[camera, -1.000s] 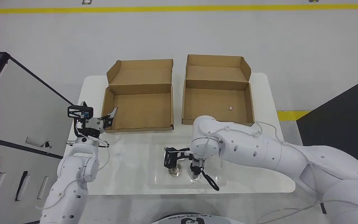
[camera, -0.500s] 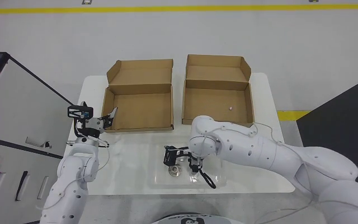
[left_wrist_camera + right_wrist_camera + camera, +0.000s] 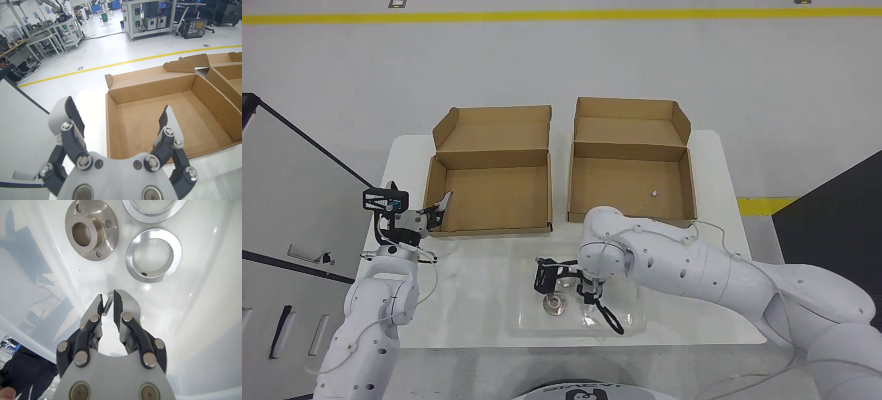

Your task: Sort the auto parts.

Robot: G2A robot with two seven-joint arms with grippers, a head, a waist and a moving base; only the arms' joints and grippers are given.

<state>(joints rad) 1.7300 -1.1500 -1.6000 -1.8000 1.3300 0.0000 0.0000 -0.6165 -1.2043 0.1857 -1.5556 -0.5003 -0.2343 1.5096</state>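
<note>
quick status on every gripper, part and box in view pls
left gripper, open, holding nothing
right gripper, closing on the bolt, over the tray
bolt, aslant between the pads
flange, lying flat in tray
ring, lying flat in tray
second ring, flat in tray
left box, lid open, empty
right box, lid open, one small pale piece inside

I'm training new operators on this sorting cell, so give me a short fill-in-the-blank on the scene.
1. The right gripper is closing on a ____.
2. The left gripper has its jaws ____.
3. Beside the flange, the right wrist view shows ____ rings.
Missing words: bolt; open; two.
</note>
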